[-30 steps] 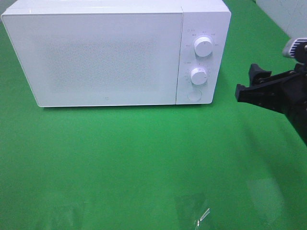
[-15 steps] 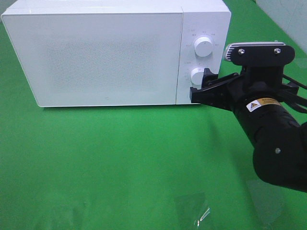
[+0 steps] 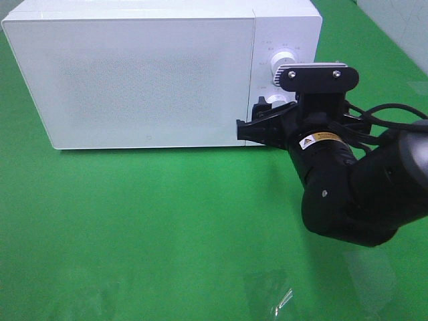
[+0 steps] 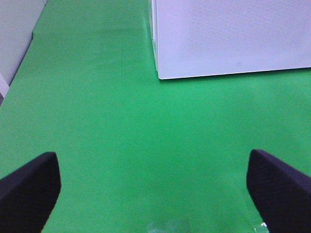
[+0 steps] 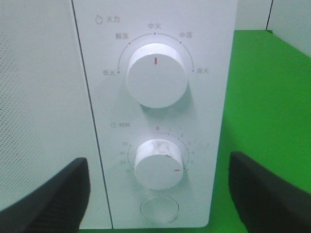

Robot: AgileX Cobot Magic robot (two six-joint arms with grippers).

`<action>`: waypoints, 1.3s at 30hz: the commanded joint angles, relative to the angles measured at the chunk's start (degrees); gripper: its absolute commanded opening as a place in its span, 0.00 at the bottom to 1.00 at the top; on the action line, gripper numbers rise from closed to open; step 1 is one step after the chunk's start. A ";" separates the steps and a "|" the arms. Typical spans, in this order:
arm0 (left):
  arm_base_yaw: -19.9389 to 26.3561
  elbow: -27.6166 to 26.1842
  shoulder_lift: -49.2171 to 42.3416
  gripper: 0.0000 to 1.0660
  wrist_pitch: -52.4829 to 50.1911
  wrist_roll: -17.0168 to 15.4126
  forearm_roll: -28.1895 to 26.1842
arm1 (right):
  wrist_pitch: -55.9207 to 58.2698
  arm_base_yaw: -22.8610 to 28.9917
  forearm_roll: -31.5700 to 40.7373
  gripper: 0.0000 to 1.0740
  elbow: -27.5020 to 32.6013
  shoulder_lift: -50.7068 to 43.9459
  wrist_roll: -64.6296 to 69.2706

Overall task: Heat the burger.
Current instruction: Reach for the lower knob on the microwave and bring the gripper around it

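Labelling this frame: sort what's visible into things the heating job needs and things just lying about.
Job: white box-shaped microwave oven; its round white power knob; round white timer knob; black right gripper facing them. Burger not in view.
Lying about: crumpled clear plastic scrap on the green cloth.

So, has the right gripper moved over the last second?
Yes. The right gripper has swung left in the exterior view, from beside the microwave to in front of its control panel.

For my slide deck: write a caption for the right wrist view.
Open right gripper facing the microwave control panel: upper knob, lower knob and round button.
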 commanded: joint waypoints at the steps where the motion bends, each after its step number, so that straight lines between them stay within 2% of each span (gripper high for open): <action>1: 0.06 0.17 -1.32 0.91 -0.29 0.11 -0.29 | 1.15 -0.92 -0.46 0.71 -3.09 1.95 0.34; 7: 0.06 0.17 -1.32 0.91 -0.29 0.11 -0.29 | 3.27 -3.50 -1.09 0.71 -6.13 4.98 0.34; 20: 0.06 0.17 -1.15 0.91 -0.29 0.11 -0.29 | 4.24 -4.76 -3.95 0.71 -10.94 9.80 0.11; 39: 0.06 0.17 -1.09 0.91 -0.29 0.11 -0.29 | 4.01 -6.59 -5.27 0.71 -11.00 9.97 -0.29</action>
